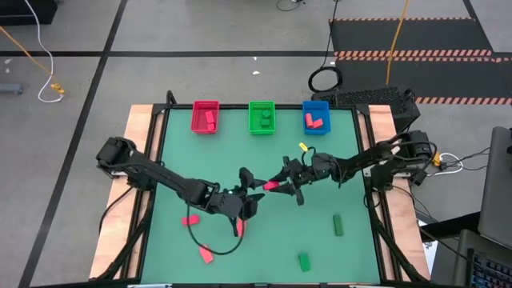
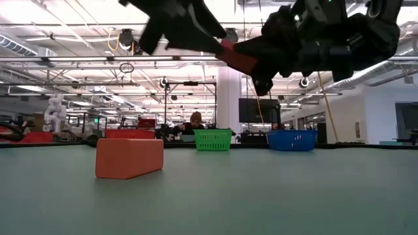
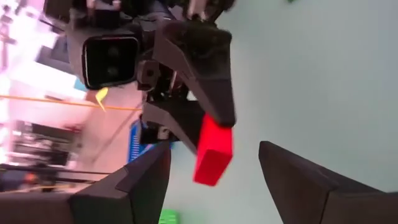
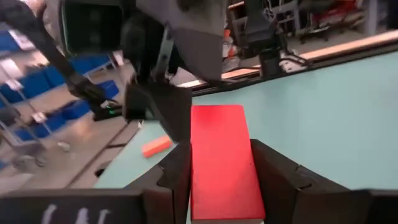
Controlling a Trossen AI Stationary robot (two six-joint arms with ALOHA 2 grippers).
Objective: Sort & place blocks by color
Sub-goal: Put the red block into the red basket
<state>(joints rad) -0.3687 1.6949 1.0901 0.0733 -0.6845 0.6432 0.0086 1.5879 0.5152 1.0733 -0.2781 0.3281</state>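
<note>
While raised above the green table [image 1: 320,248], right gripper [image 1: 276,183] pinching a red block [image 1: 271,186]; left gripper [image 1: 252,181] just beside that block, fingers spread.

In the low view both arms run off the top edge, so only their lower parts show. There the red block [image 2: 236,56] is partly covered by the dark bodies around it; a good part shows.

In the right wrist view the same block's near end is cut by the picture's bottom edge, and the right pincer [image 4: 222,180] flanks its two long sides.

In the high view the contents of the red bin [image 1: 206,117], green bin [image 1: 262,117] and blue bin [image 1: 315,117] along the surface's far edge are small but visible. The left arm covers part of a pink block [image 1: 239,228] toward the near edge.

The room beyond is blurred in the left wrist view.
</note>
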